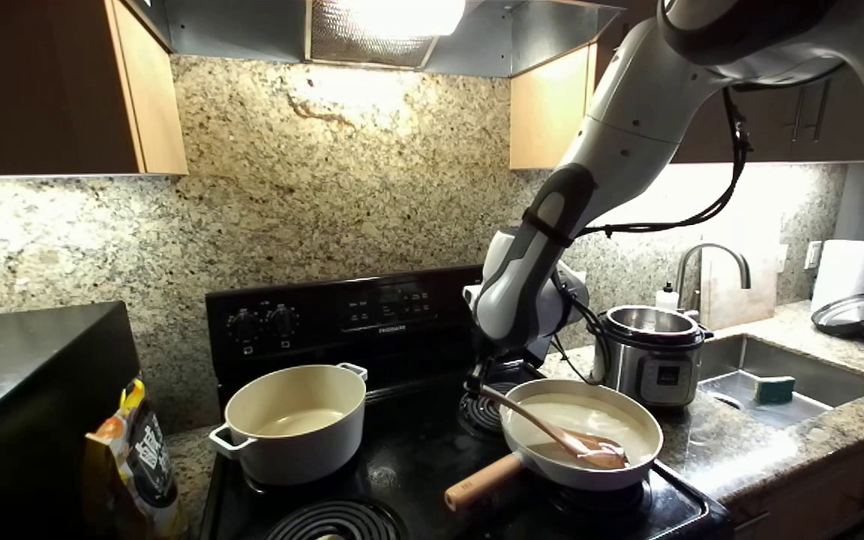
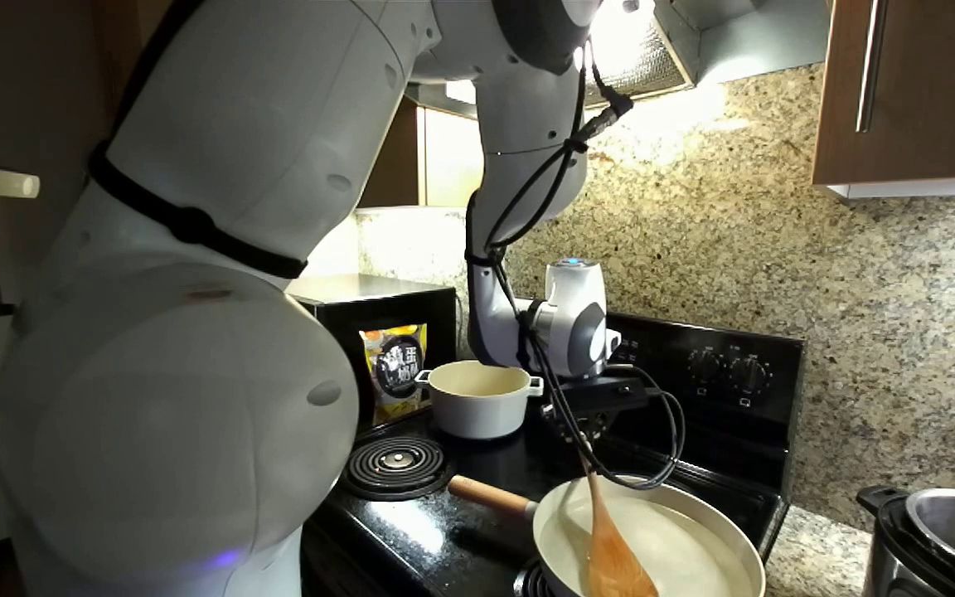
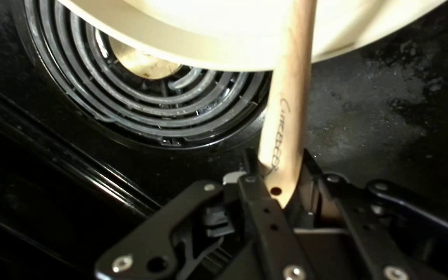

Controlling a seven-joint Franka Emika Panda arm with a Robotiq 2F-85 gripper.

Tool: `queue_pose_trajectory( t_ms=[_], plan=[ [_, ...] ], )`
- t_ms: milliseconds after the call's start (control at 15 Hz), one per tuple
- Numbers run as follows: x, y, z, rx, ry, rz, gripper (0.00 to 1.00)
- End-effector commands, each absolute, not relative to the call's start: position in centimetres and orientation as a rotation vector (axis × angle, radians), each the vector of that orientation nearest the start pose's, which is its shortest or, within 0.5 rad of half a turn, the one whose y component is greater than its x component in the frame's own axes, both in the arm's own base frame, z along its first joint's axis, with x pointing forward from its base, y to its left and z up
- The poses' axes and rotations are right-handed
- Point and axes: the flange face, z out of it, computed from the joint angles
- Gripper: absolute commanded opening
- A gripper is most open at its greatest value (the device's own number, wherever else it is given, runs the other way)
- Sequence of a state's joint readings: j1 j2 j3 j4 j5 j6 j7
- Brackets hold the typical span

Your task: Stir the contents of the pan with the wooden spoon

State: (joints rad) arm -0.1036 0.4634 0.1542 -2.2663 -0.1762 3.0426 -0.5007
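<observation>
End effector [image 3: 280, 167] in the wrist view clamps the wooden spoon [image 3: 288, 116] by its end, outside the pan [image 3: 208, 54]. In an exterior view, the spoon's reddish-brown bowl [image 1: 603, 456] dips into creamy contents [image 1: 612, 416]; in an exterior view, its handle [image 2: 597, 497] slants from the pan.

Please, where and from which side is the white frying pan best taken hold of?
Probably around the middle of its wooden handle, from above, gripping crosswise: this straight stick juts out from the pan over the stovetop, apart from the wooden spoon.
</observation>
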Motion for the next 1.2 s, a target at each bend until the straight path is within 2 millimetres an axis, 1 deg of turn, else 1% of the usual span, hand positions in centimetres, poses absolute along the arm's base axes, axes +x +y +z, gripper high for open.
queue_pose_trajectory(
  t_ms=[0,200,333,467,600,867,1000,1133],
  plan=[
    [54.3,5.5,20.4,-2.916,-1.106,-0.587,0.10],
    [54.7,6.5,21.3,-2.863,-1.042,-0.684,0.10],
    [55.4,6.6,22.2,-2.828,-0.970,-0.770,0.10],
    [56.0,6.0,23.3,-2.811,-0.871,-0.872,0.10],
    [56.5,5.0,24.2,-2.804,-0.814,-0.966,0.10],
    [57.0,2.5,25.2,-2.775,-0.729,-1.114,0.10],
    [57.5,0.8,25.3,-2.768,-0.672,-1.166,0.10],
    [57.7,-1.0,25.4,-2.774,-0.604,-1.210,0.10]
  ],
)
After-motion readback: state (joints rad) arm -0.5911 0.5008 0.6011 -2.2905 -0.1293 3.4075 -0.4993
